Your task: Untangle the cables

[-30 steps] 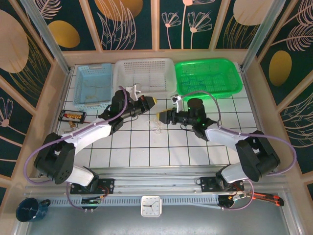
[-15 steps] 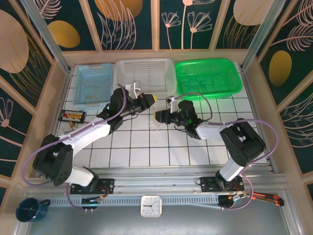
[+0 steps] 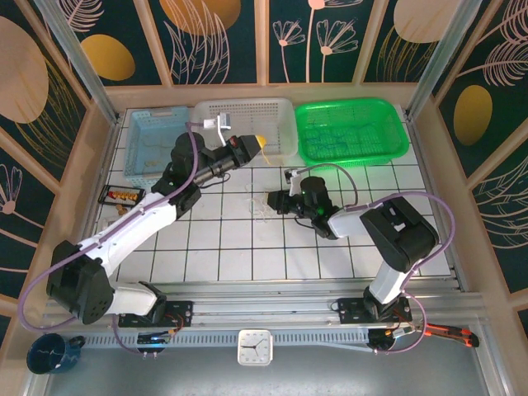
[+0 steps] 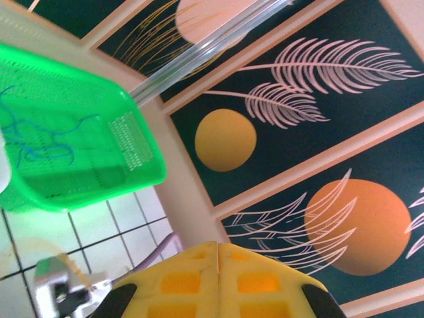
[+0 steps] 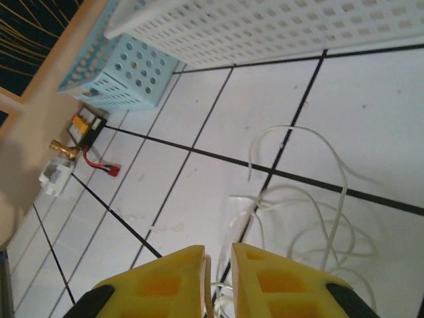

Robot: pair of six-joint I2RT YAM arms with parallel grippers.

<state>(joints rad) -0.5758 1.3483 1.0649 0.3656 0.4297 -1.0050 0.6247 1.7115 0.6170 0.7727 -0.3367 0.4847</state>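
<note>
White tiled tabletop (image 3: 247, 247), black grout. Walls: dark teal panels (image 4: 285, 142), pale leaf and orange disc motifs, light wood framing (image 3: 264, 41).

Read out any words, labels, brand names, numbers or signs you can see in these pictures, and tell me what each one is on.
No legible text: nothing in these views reads as a word, brand or sign.
Clock: marks around its dial, too small to read as numbers.
</note>
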